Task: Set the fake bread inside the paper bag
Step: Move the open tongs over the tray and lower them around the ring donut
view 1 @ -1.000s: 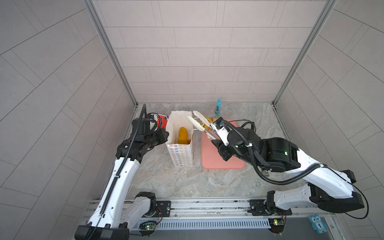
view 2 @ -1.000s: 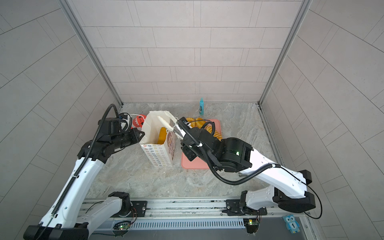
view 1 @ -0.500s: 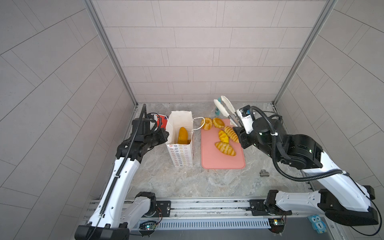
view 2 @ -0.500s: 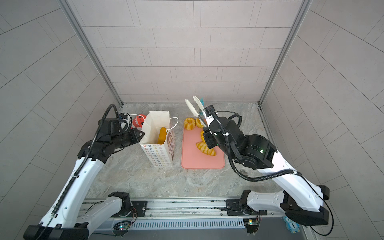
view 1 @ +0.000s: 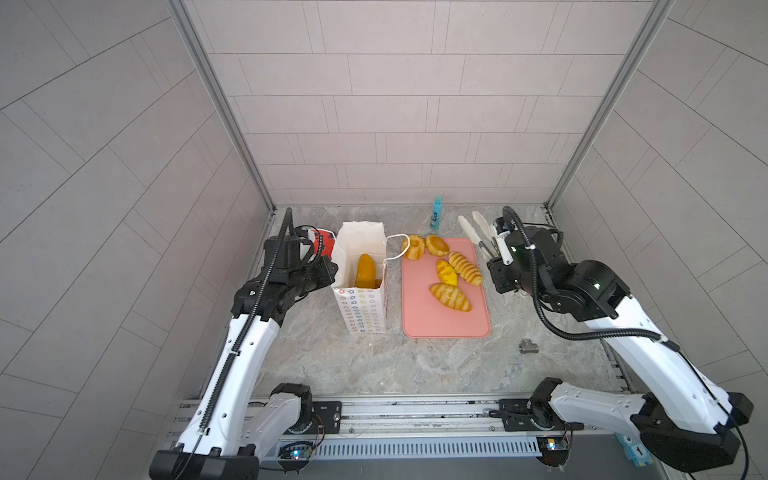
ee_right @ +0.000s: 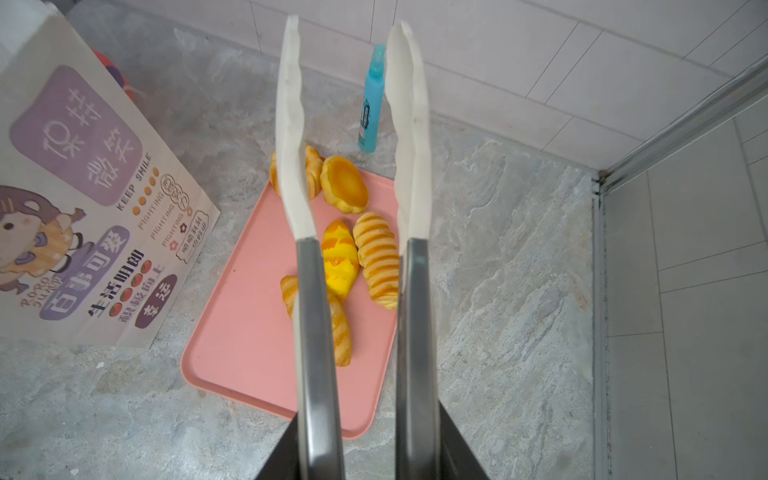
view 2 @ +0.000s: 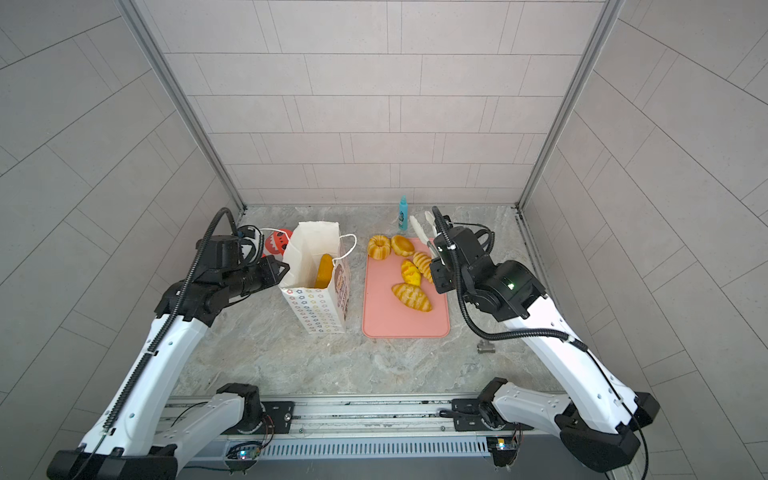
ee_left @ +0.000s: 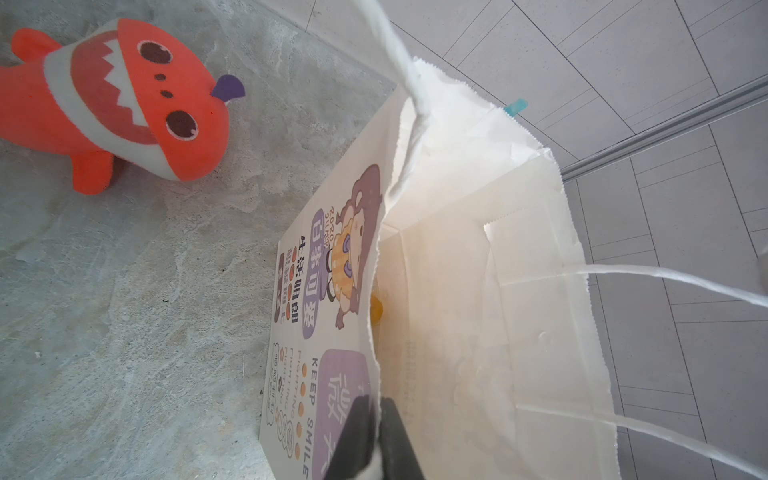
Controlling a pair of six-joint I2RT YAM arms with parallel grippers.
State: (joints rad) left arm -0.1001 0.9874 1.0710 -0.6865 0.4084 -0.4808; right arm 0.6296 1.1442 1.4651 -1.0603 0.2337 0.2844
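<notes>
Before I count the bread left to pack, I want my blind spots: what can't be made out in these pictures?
Inside the paper bag: both top views, its walls hide anything under the long loaf.
Shark toy: both top views, mostly behind the left arm.
Fluted ring: right wrist view, partly covered by the tongs.
Grey metal piece: top views, too small to identify.

the tall white paper bag with a cartoon girl (ee_right: 95,208) reads "keep smile", a repeated "fighting", "roro jump", and chinese lines 保持微笑, 百事可爱 and 生活明朗 on its printed face. the slim blue bottle (ee_right: 370,104) has a label too small to read.
</notes>
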